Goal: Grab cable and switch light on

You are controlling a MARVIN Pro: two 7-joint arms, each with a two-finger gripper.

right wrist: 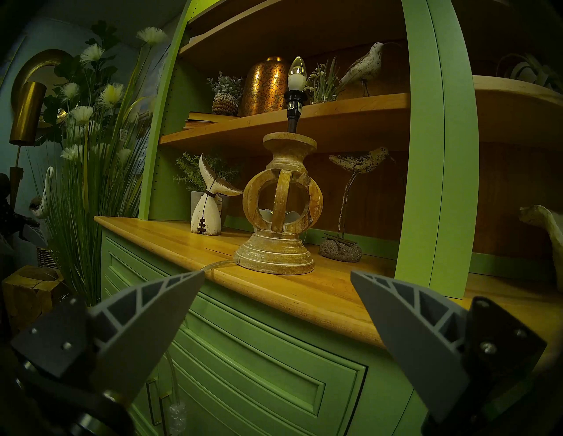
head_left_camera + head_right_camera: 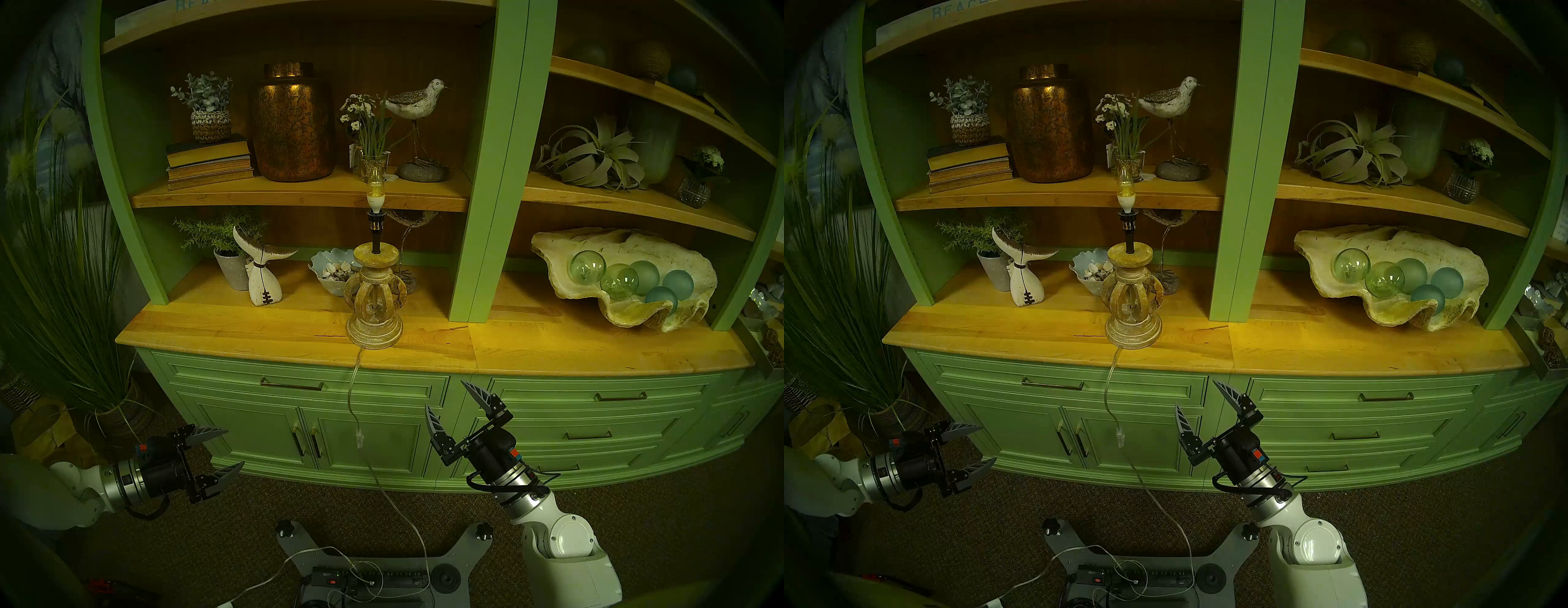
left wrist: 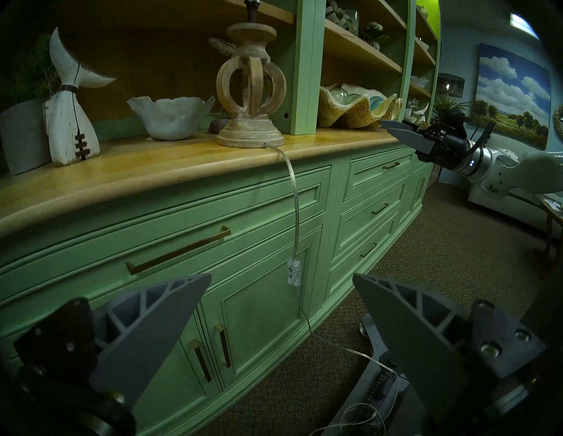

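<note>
The lamp's beige wooden openwork base stands at the counter's front edge, with a candle-shaped bulb on a black stem; the bulb shows no bright glow. The clear cable hangs from the base down the cabinet front, with its inline switch block in mid-air, then runs along the floor. My left gripper is open and empty, low and left of the switch block. My right gripper is open and empty, to the right of the cable and pointing up at the lamp.
The green cabinet has a wooden counter with a whale-tail figure and a shell bowl behind the lamp. A giant clam shell holds green glass balls. A black power strip lies on my base. Tall grass stands at the left.
</note>
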